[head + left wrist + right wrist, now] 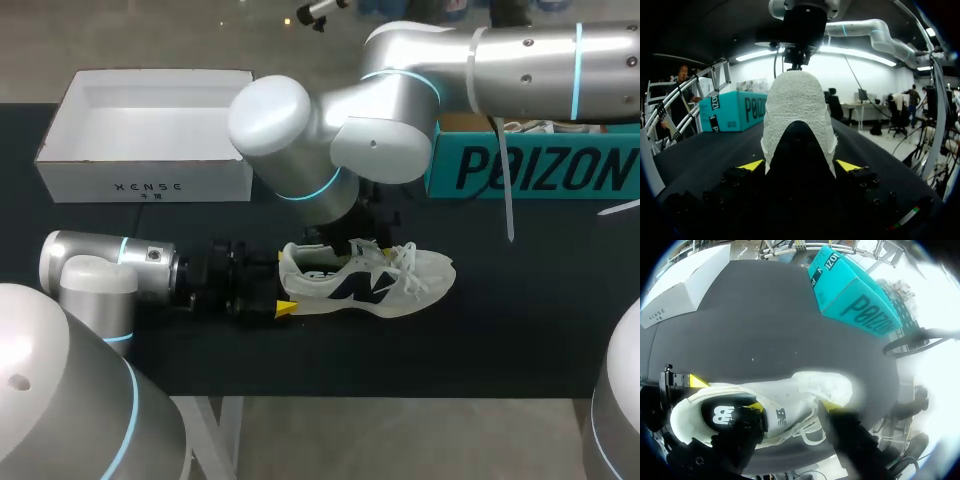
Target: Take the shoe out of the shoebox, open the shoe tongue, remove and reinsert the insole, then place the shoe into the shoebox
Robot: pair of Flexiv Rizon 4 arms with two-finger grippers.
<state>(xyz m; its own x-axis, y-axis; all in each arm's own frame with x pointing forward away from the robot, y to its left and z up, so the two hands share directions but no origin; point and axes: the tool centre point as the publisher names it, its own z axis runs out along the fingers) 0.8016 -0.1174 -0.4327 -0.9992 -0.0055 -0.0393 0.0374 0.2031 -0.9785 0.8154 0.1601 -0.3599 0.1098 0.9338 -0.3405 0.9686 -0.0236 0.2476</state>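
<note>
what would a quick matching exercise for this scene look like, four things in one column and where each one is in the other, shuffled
Things
1. white shoebox
2. teal box
3. shoe
4. left gripper

Places
A. far right part of the table
B. at the shoe's heel, a yellow tip on each side of it
C. far left part of the table, open on top
D. middle of the table, outside both boxes

Pairs: 1-C, 2-A, 3-D, 4-B
</note>
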